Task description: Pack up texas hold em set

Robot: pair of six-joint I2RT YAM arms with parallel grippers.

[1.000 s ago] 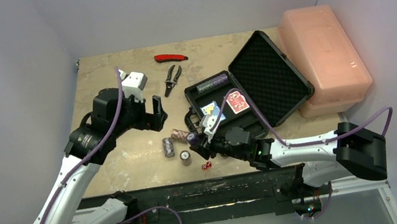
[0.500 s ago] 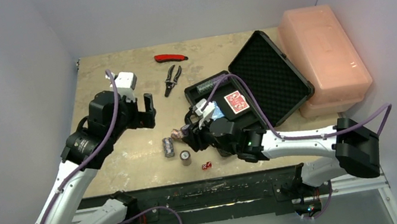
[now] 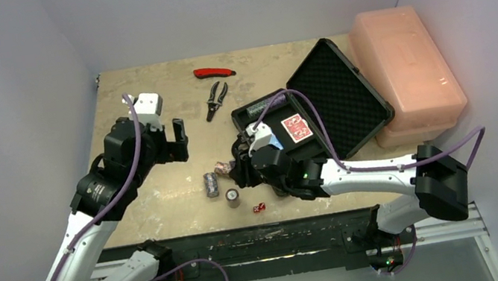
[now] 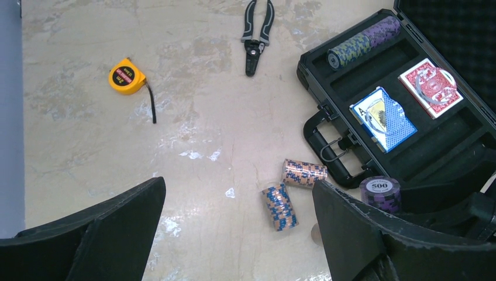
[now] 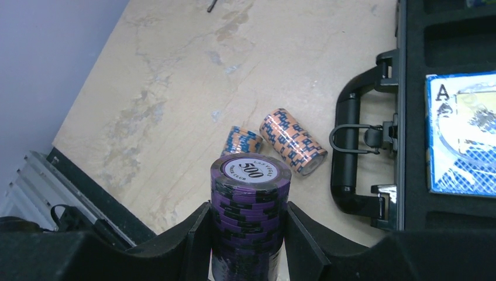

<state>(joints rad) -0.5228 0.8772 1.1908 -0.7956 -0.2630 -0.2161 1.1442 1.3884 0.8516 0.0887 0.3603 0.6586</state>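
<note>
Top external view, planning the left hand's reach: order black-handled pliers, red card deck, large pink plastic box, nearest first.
1. Black-handled pliers, back-right of the left hand.
2. Red card deck, in the open black plastic case.
3. Large pink plastic box, far right.

Open briefcase (image 3: 335, 93) beside pink box (image 3: 409, 73)

Headcount off my feeds, folks. Chip stacks, I make it five: one purple-green stack (image 4: 362, 44), one purple 500 stack (image 5: 250, 222), two orange-blue stacks (image 4: 304, 174) and one brownish stack (image 3: 232, 198). Card decks: two, a blue deck (image 4: 383, 119) and a red deck (image 4: 430, 88). One black case (image 3: 333, 97), one pliers (image 4: 253, 47), one red-handled tool (image 3: 214, 72), one yellow tape measure (image 4: 127, 76), one pink box (image 3: 408, 70). Red dice (image 3: 259, 207): too tiny for me to count.
</note>
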